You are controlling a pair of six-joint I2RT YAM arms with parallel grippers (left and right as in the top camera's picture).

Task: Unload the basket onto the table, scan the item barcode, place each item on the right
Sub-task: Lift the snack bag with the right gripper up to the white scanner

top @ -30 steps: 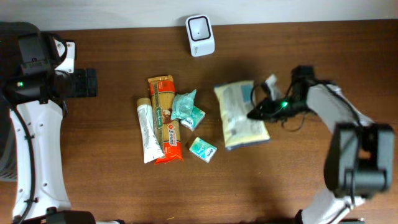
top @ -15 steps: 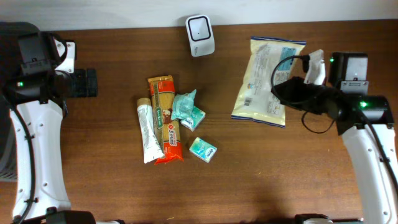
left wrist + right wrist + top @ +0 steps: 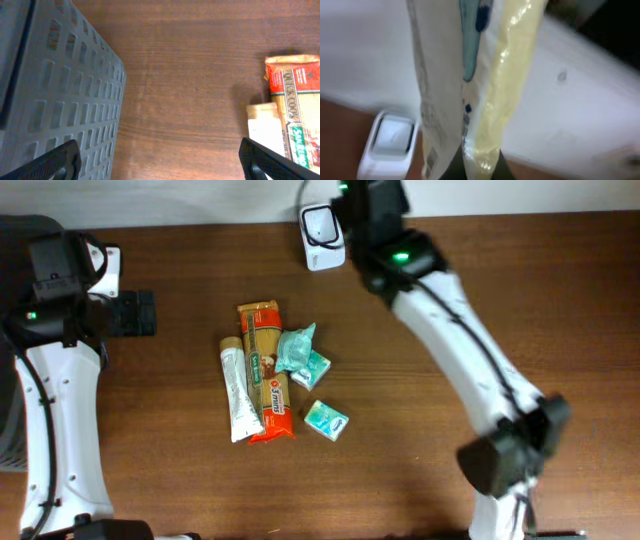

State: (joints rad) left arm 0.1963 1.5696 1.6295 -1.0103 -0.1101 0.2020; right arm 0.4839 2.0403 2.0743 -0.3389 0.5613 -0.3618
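- The pouch (image 3: 470, 75) is being held in the air, edge-on to the right wrist camera, just above and beside the white scanner (image 3: 390, 145). In the overhead view it is out of the picture, past the top edge.
- It is being judged light and limp: a thin, glossy film bag, pale yellow on one face and white with blue print on the other. It is likely to sag, and to slip in a loose grip.
- Its edge is being pinched by the right end effector (image 3: 475, 167), whose jaws are clamped on it. A flat seam is being judged the best hold, since the printed faces are being left uncovered.
- The scanner is being seen as a small, rounded block of hard plastic with a darker window.
- The counter (image 3: 520, 300) is being seen as smooth, dark wood grain. A crinkly pasta pack (image 3: 268, 370), a white tube (image 3: 234, 392) and small teal packets (image 3: 326, 420) are lying on it.
- The left end effector (image 3: 160, 160) is being held wide apart and empty, beside a grey slotted basket (image 3: 50, 90).
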